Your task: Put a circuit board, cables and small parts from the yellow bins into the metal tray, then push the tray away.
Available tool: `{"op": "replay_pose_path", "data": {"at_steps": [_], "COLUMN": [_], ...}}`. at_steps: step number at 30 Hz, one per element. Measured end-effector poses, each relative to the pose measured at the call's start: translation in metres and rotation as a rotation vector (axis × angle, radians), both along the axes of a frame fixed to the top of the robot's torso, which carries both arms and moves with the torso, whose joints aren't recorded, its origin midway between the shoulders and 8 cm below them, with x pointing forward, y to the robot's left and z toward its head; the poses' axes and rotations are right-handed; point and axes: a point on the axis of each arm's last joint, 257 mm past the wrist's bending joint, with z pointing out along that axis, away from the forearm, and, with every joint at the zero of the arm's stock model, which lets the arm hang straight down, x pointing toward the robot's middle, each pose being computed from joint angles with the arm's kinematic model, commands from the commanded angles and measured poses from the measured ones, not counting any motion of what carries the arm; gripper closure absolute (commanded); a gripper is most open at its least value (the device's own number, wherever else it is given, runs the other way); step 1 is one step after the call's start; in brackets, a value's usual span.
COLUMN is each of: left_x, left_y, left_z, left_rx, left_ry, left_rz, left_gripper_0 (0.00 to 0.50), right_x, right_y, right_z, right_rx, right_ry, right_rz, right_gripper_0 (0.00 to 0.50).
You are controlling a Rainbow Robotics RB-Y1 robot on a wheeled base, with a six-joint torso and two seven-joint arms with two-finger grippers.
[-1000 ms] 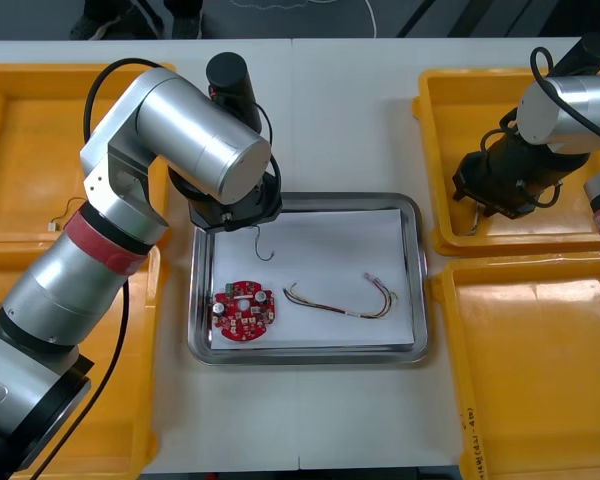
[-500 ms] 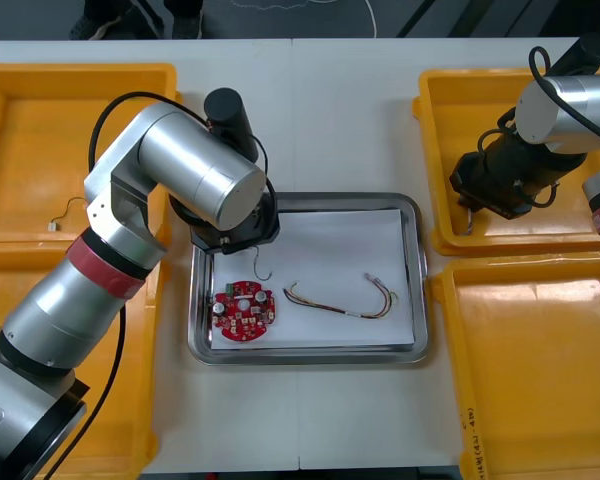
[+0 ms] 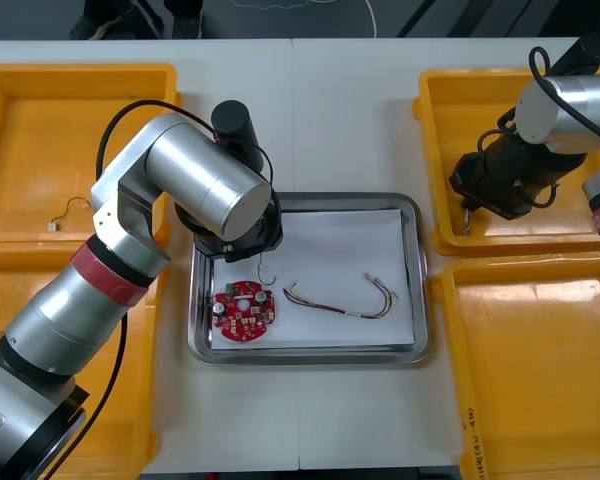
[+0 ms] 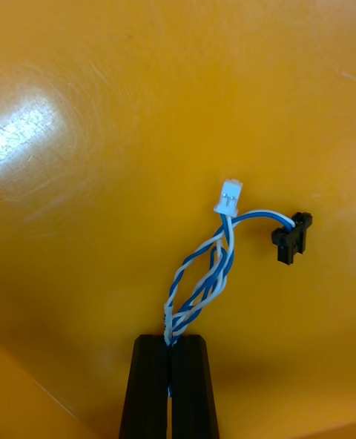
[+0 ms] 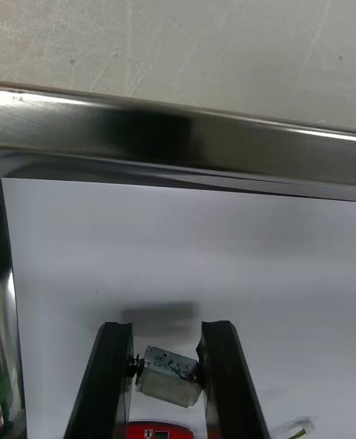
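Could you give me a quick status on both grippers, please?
Left gripper over metal tray, opening around small metal part. Right gripper in yellow bin, shut on blue and white cable. Circuit board close by.

The metal tray point(image 3: 418, 290), white inside, holds a round red circuit board point(image 3: 243, 310) lying flat at its 7 o'clock corner and a curved red and yellow cable point(image 3: 345, 303) toward 4 o'clock. A boxy small metal part point(image 5: 169, 376) sits in the opening left claw point(image 5: 167, 328) just above the board's 12 o'clock edge. A twisted blue and white cable point(image 4: 204, 279) is pinched in the right claw point(image 4: 172, 341) over a yellow bin point(image 3: 450, 110).
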Motion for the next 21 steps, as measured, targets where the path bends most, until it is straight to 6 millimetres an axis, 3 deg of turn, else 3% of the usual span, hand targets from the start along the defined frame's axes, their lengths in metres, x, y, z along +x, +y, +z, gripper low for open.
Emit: {"op": "replay_pose_path", "data": {"at_steps": [2, 13, 21], "left_x": [0.001, 0.003, -0.005], "left_y": [0.000, 0.000, -0.010], "left_z": [0.000, 0.003, 0.036], "left_rx": [0.000, 0.001, -0.016], "left_ry": [-0.003, -0.017, -0.063], "left_rz": [0.000, 0.000, -0.032], "left_gripper_0": [0.000, 0.000, 0.000], "right_x": [0.000, -0.010, -0.015], "right_y": [0.000, 0.003, 0.005], "right_z": [0.000, 0.003, 0.013], "right_rx": [0.000, -0.007, -0.067], "right_ry": [0.000, 0.047, 0.058], "right_rz": [0.000, 0.019, 0.186], "right_gripper_0": [0.500, 0.500, 0.500]}}
